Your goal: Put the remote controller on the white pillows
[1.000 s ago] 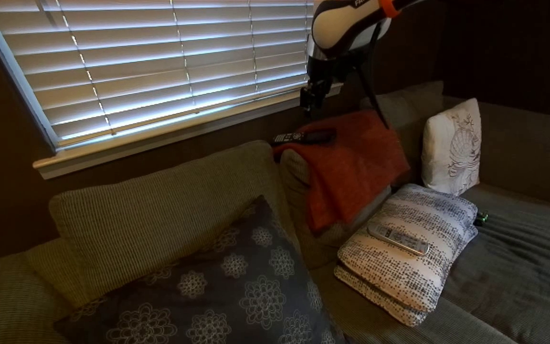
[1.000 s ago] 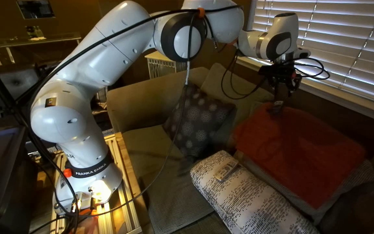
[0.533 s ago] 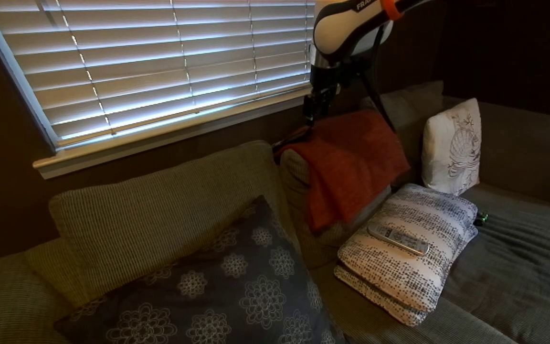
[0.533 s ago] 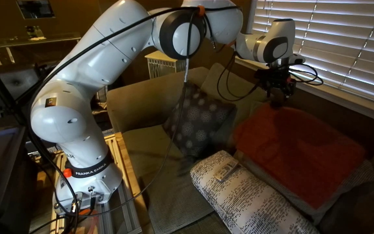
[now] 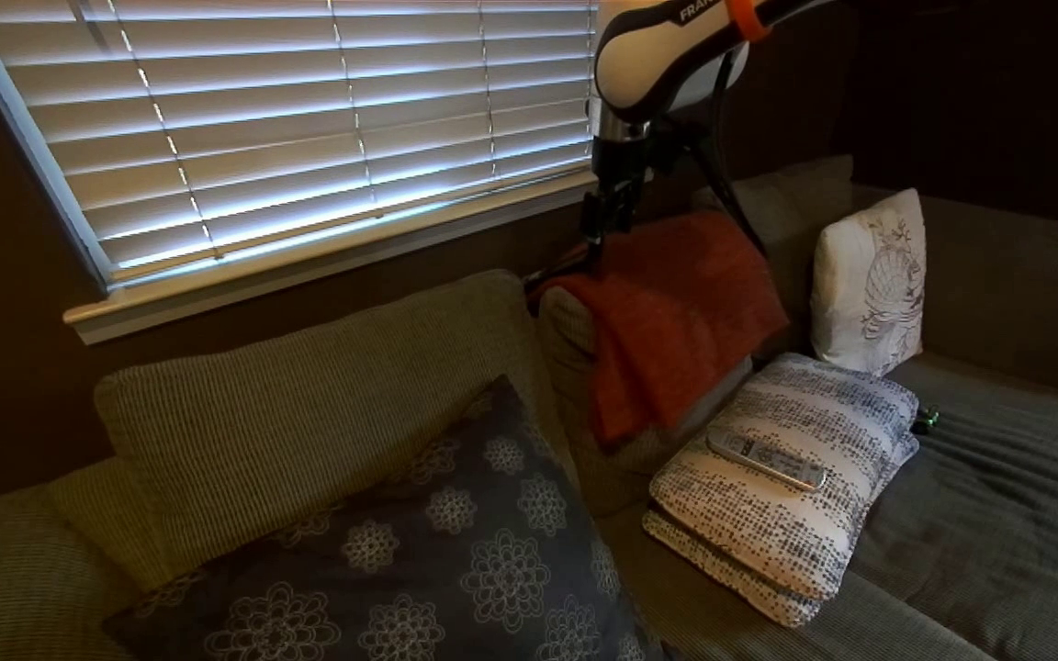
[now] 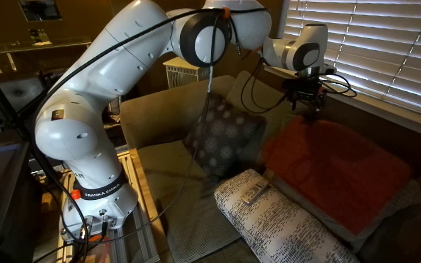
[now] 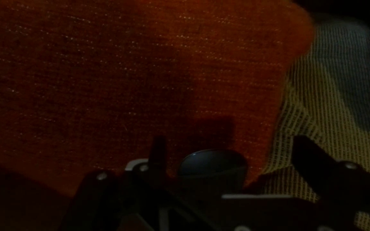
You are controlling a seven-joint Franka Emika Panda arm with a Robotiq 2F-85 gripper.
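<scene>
Nearly lined up for the pick

The gripper (image 7: 230, 144) hangs over a corner of the orange-red blanket (image 6: 345, 171), jaws parted wide and gripping nothing. Between its fingers (image 7: 305, 155), in the wrist view, I can make out the rounded end of the black remote controller (image 7: 212, 166), which lies on that blanket, up on the back of the sofa (image 5: 336, 376). It sits off-centre — close to the finger at the left of that view, with a wider gap on the other side.

I take this for the last alignment before the grasp. To do it well, I'd shift over until the gaps match; otherwise the nearer finger may shove the remote controller across the soft fabric. Then go down only far enough for the fingertips to flank its sides: digging deeper could pinch a fold of blanket. How high they stand above it I cannot judge, the wrist view being so dim. A slow squeeze and a straight lift should keep it level.

The white pillows (image 5: 837, 441) are stacked lower down, with a grey remote (image 5: 766, 461) lying on the top one. I'd aim for the bare stretch beside it — and let go low, so nothing slides.
</scene>
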